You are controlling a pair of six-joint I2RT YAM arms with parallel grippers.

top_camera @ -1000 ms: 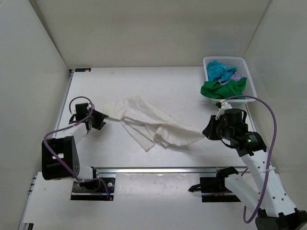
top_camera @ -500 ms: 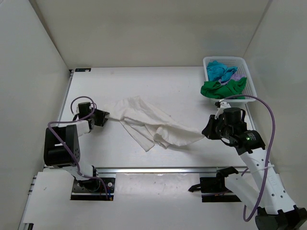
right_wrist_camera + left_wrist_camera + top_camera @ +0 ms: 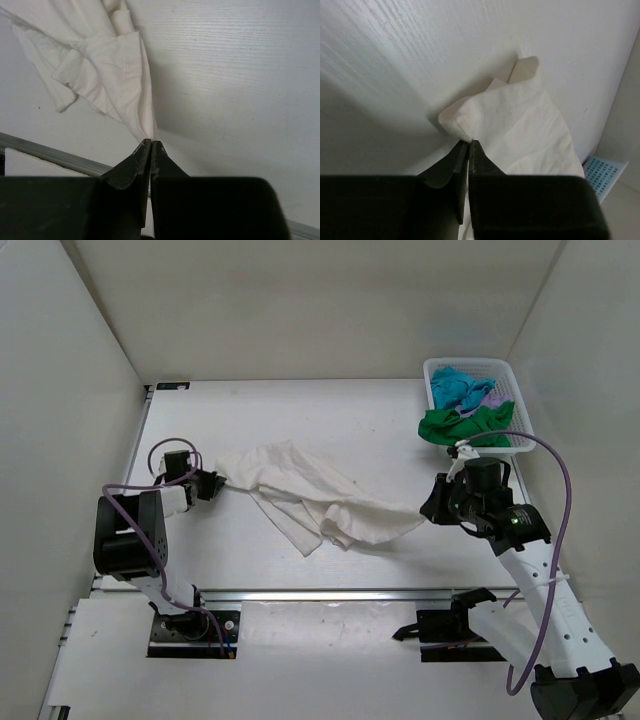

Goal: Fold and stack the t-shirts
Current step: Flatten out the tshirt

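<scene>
The cream-white t-shirt (image 3: 310, 498) lies crumpled and stretched across the table between my two grippers. My left gripper (image 3: 213, 483) is shut on its left corner, seen in the left wrist view (image 3: 469, 142) with the cloth (image 3: 520, 120) bunched just past the tips. My right gripper (image 3: 428, 510) is shut on the shirt's right corner, seen in the right wrist view (image 3: 151, 141), and the cloth (image 3: 112, 70) hangs away from the tips. The green t-shirt (image 3: 466, 426), the turquoise-blue t-shirt (image 3: 457, 388) and the pale lilac t-shirt (image 3: 491, 397) sit in the basket.
The white lattice basket (image 3: 520, 410) stands at the back right corner. White walls close the table on the left, the back and the right. A metal rail (image 3: 330, 593) runs along the near edge.
My left gripper has moved a little lower and closed on its corner. My right gripper has stayed almost still. The shirt lies as it did before.
</scene>
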